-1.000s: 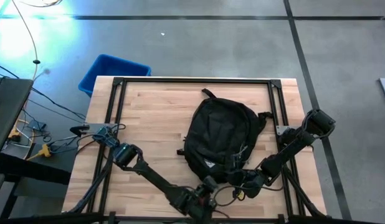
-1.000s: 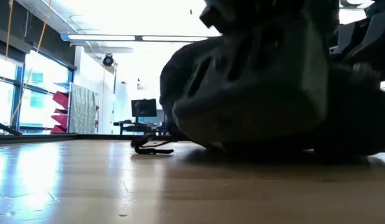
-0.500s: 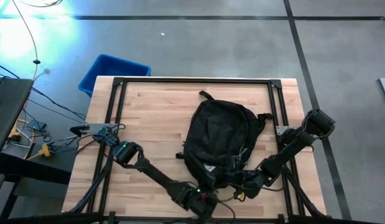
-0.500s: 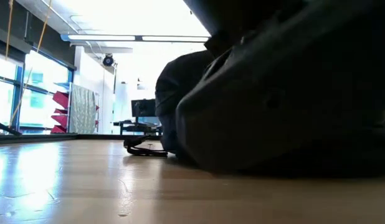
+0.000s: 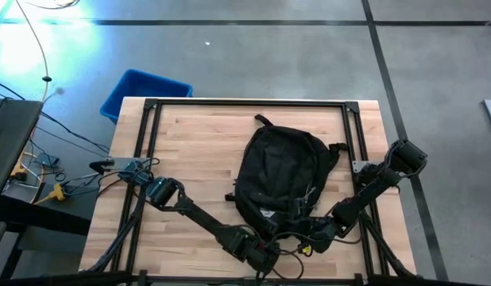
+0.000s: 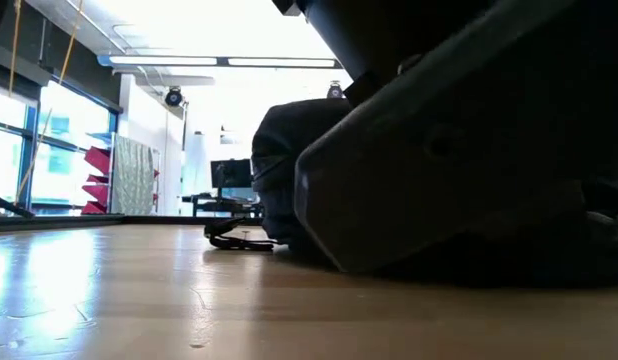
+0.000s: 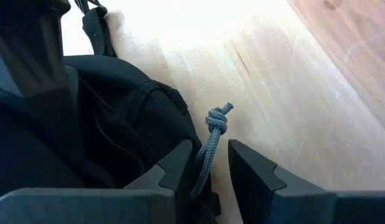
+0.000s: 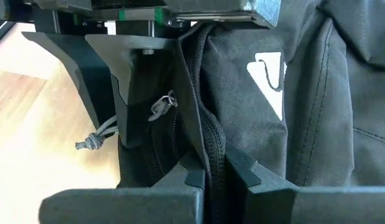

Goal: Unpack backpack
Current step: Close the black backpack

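**A:** Where does it stand?

**B:** The backpack point(image 5: 279, 181) lies on the desk point(image 5: 190, 151), right of centre, top loop at the far end. Both arms meet at its near end. The right gripper point(image 8: 216, 167) has its fingers clamped together on a fold of fabric beside the zipper. The left gripper point(image 7: 212, 163) has its fingers slightly apart, with the knotted grey zipper cord point(image 7: 212, 134) lying loose in the gap.

**A:** What could go wrong?

**B:** My guess is the cord. It is thin and limp, so fingers closing a little off line could push it aside and grip nothing. And if the right grip slips off the fabric, a pull on the zipper would likely drag the whole bag instead of opening it.

**A:** Which view helps most?

**B:** The left wrist view shows the cord between the fingers; from overhead it is lost among black fabric and arm. The right wrist view shows the metal zipper slider point(image 8: 161, 106). The low view is mostly blocked by dark shapes.
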### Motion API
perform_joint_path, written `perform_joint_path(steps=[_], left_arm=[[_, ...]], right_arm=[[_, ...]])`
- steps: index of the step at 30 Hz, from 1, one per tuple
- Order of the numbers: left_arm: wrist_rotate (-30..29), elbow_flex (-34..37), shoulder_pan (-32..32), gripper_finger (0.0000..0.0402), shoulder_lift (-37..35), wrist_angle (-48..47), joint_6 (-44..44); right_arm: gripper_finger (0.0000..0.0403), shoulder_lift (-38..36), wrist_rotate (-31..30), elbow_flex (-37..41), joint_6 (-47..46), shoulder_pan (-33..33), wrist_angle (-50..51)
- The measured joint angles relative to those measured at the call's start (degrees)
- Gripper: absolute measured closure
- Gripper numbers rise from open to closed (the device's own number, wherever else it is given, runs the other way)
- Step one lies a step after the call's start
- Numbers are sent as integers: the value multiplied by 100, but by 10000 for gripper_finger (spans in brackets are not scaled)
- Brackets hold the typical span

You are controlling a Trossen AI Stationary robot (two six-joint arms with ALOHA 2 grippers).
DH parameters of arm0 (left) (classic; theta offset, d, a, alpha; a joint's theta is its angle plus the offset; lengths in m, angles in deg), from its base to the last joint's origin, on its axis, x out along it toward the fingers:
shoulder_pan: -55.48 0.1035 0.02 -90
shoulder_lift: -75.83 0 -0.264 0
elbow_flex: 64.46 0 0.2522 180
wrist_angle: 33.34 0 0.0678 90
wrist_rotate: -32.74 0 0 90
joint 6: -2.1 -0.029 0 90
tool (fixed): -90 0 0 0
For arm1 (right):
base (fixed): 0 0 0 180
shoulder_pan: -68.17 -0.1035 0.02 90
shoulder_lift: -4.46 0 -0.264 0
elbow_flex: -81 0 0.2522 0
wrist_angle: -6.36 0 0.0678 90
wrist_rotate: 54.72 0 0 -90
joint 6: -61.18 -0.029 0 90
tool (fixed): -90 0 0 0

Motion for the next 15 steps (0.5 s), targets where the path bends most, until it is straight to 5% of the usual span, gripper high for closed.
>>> perform_joint_path(steps=[7,15], left_arm=[[-500,0,-104,393,35,262,-346],[-1418,-404,-366,399,58,249,-373]], right_arm=[[398,0,-4,0,0,0,-4],[398,0,11,-9,-2,-7,-52]])
